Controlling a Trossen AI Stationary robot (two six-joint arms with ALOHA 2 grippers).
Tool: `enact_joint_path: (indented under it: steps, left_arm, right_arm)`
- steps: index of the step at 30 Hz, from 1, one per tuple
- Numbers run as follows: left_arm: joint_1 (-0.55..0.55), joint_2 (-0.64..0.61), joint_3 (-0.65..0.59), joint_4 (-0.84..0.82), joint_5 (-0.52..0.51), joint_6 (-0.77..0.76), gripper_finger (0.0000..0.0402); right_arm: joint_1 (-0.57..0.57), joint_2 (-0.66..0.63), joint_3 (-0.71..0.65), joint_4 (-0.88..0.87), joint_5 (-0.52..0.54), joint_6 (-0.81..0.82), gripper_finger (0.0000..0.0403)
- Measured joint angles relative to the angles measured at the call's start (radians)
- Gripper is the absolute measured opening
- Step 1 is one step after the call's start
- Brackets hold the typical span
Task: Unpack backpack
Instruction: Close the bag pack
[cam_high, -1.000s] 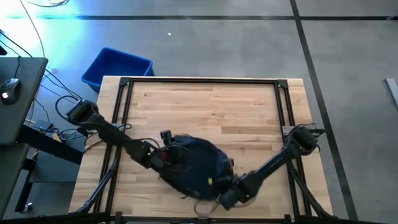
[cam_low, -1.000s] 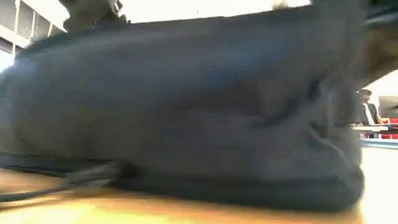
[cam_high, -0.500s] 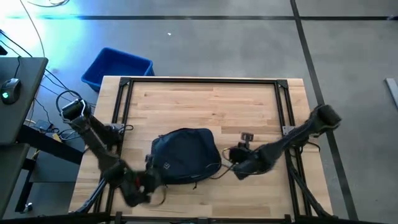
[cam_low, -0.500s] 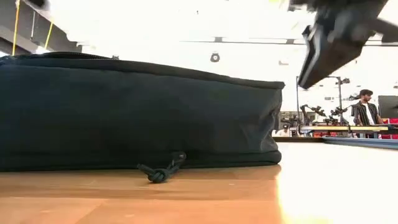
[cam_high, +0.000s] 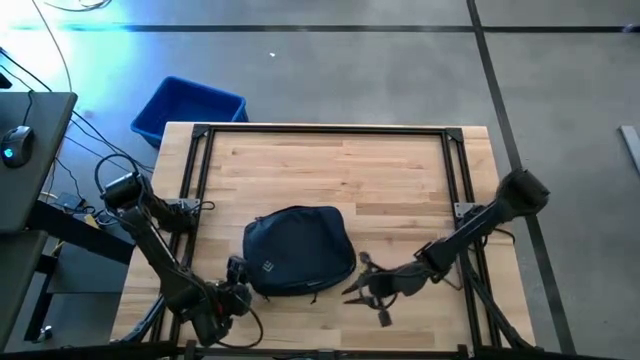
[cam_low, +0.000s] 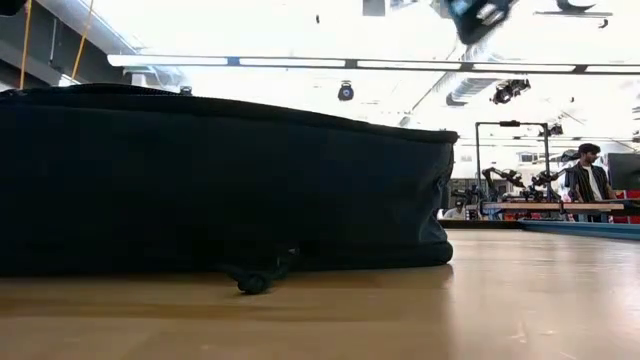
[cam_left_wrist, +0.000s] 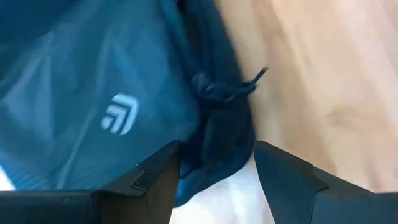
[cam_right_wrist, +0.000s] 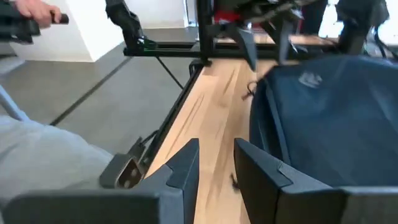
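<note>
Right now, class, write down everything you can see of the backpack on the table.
The backpack is a rounded dark navy bag of soft fabric with a small pale logo and a knotted zip cord at its lower edge. It lies flat and looks closed, on the wooden table near the front edge. The left hand, open, straddles its edge; whether it touches is unclear. The right hand is beside it, apart.

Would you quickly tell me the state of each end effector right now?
Left end effector: open, fingers either side of the backpack edge, not closed on it.
Right end effector: slightly open, holding nothing.
</note>
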Motion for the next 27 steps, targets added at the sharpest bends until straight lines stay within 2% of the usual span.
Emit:
enact_joint_path:
  steps: [3, 8, 12, 14, 18, 19, 23, 27]
  left_arm:
    - [0.016, 0.019, 0.000, 0.012, -0.023, 0.023, 0.0184]
    - [0.052, 0.096, 0.000, 0.093, 0.002, 0.076, 0.0184]
    - [0.078, 0.158, 0.003, 0.116, -0.057, 0.019, 0.0169]
    - [0.092, 0.176, 0.009, 0.134, -0.105, -0.013, 0.0136]
    - [0.110, 0.195, 0.053, 0.194, -0.195, -0.018, 0.0030]
    - [0.116, 0.194, 0.065, 0.217, -0.218, -0.005, 0.0016]
    - [0.145, 0.194, 0.089, 0.353, -0.311, 0.062, 0.0018]
    - [0.167, 0.202, 0.095, 0.497, -0.313, 0.189, 0.0005]
  right_arm:
    - [0.006, 0.085, 0.087, -0.019, 0.004, -0.087, 0.0086]
    - [0.007, 0.215, 0.248, -0.114, 0.004, -0.167, 0.0100]
    - [0.008, 0.301, 0.372, -0.211, 0.032, -0.232, 0.0120]
    - [0.010, 0.340, 0.428, -0.256, 0.095, -0.262, 0.0132]
    - [0.019, 0.400, 0.524, -0.324, 0.256, -0.325, 0.0155]
    - [0.023, 0.412, 0.544, -0.331, 0.286, -0.349, 0.0159]
    - [0.037, 0.448, 0.592, -0.331, 0.399, -0.421, 0.0169]
    - [0.041, 0.457, 0.599, -0.336, 0.533, -0.413, 0.0169]
